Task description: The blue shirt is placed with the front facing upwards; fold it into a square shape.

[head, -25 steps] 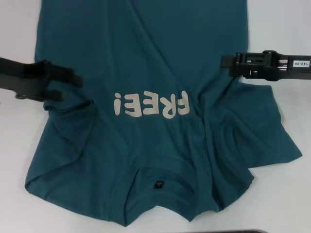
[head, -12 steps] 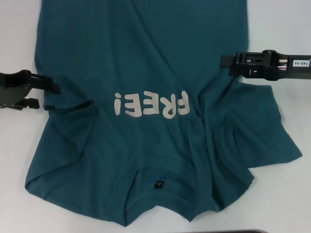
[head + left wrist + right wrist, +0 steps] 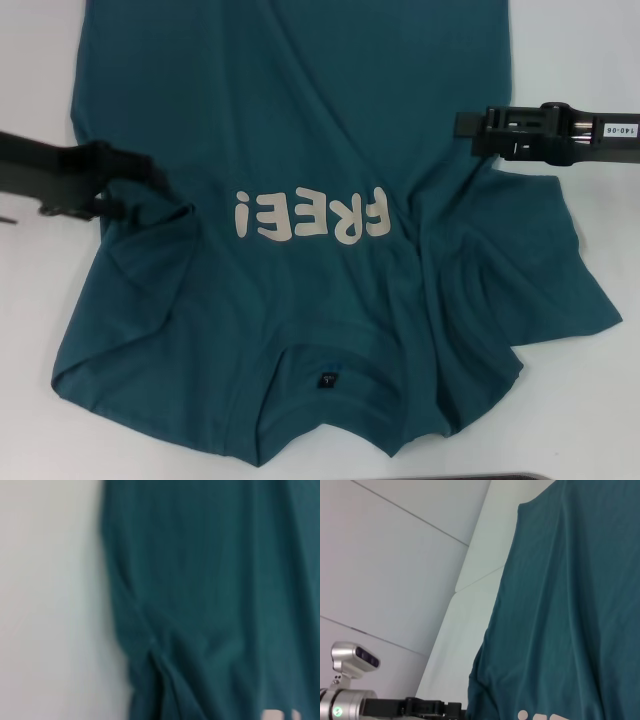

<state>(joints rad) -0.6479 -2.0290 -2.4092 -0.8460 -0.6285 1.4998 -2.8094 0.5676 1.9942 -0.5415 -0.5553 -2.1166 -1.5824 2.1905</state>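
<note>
The blue shirt (image 3: 300, 130) lies flat on the white table, front up, with cream "FREE!" lettering (image 3: 312, 216) across the chest and the collar with its dark neck label (image 3: 327, 380) nearest me. My left gripper (image 3: 140, 192) is open at the shirt's left edge, just above the bunched left sleeve (image 3: 130, 260), its fingers reaching over the cloth. My right gripper (image 3: 462, 128) hovers at the shirt's right edge above the rumpled right sleeve (image 3: 540, 270). The left wrist view shows the shirt's (image 3: 210, 605) folded edge beside bare table. In the right wrist view the shirt (image 3: 560, 605) fills the right side.
White table (image 3: 40, 420) surrounds the shirt on the left, right and near sides. A dark strip (image 3: 480, 476) shows at the near edge. The right wrist view shows the left arm's silver joint (image 3: 349, 707) and white wall panels (image 3: 395, 555) beyond the table.
My left gripper drew back leftward off the shirt half a second ago and has now come right again over the shirt's left edge. The right arm has not moved, but the shirt's bunched left sleeve has shifted a little.
</note>
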